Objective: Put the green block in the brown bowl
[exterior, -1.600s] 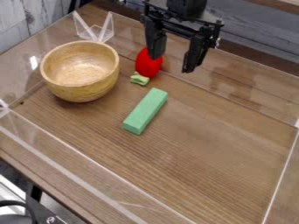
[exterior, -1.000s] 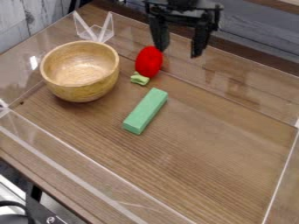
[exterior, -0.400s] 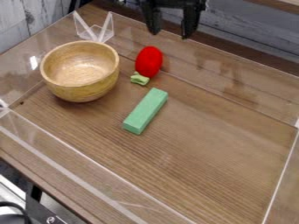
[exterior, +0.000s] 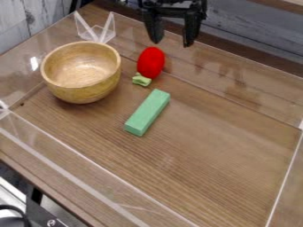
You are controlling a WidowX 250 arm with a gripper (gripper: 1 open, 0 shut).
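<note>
no readable writing on green block or brown bowl; gripper gapes wide, empty

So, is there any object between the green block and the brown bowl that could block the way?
Nothing visible does. The green block lies to the right of the brown bowl, with only bare table between them. The red object and the small yellow-green piece sit behind the block, off that path.

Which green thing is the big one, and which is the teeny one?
The big one is the green block, long and flat, lying alone mid-table. The teeny one is the pale yellow-green piece, tucked right below the red object.
</note>
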